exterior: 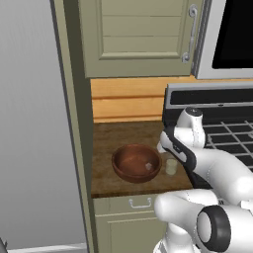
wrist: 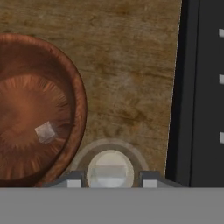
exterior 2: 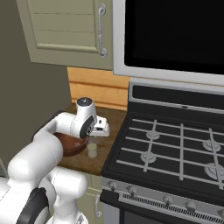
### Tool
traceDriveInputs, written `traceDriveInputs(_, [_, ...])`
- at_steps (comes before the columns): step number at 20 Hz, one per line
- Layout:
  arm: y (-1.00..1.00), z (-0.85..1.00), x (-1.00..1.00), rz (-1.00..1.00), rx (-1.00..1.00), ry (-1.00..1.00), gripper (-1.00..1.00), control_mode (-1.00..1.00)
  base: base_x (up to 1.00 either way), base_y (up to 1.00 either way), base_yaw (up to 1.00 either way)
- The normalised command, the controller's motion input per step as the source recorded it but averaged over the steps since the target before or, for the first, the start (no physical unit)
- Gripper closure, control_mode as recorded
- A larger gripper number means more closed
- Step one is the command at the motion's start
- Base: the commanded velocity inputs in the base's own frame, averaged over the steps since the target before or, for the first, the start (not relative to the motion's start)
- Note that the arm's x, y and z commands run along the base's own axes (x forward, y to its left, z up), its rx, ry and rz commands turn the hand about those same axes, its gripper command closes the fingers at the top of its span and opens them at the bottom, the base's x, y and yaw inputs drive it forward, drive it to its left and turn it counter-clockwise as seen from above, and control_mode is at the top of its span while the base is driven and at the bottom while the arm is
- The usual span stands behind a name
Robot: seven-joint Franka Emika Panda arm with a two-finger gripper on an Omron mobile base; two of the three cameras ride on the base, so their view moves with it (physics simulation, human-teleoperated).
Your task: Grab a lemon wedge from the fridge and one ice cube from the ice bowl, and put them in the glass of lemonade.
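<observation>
Even, soft rendered light, faint shadows, no glare, slightly coarse detail.

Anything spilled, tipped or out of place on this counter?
Nothing stands out. The ice bowl sits upright with one ice cube inside; the glass of lemonade stands upright beside it on the counter, under the pincer, no spill visible.

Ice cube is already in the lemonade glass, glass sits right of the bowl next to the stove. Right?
Not quite. The ice cube is in the ice bowl, as the hand view shows. The rest holds: the glass of lemonade stands on the counter beside the bowl, between it and the stove.
</observation>
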Motion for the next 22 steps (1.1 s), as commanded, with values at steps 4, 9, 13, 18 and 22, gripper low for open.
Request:
traceDriveInputs(4, [0.0, 0.0, 0.0, 0.0, 0.0, 0.0, -1.0, -1.0, 0.0, 0.0, 0.0])
traceDriveInputs(9, [0.0, 0.01, -0.03, 0.0, 0.0, 0.0, -1.0, -1.0, 0.0, 0.0, 0.0])
traceDriveInputs(13, [0.0, 0.17, -0.32, 0.0, 0.02, -0.06, -1.0, -1.0, 0.0, 0.0, 0.0])
traceDriveInputs(18, [0.0, 0.1, -0.44, 0.0, 0.03, -0.08, -1.0, -1.0, 0.0, 0.0, 0.0])
traceDriveInputs(22, [0.0, 0.11, -0.49, 0.0, 0.01, -0.1, -1.0, -1.0, 0.0, 0.0, 0.0])
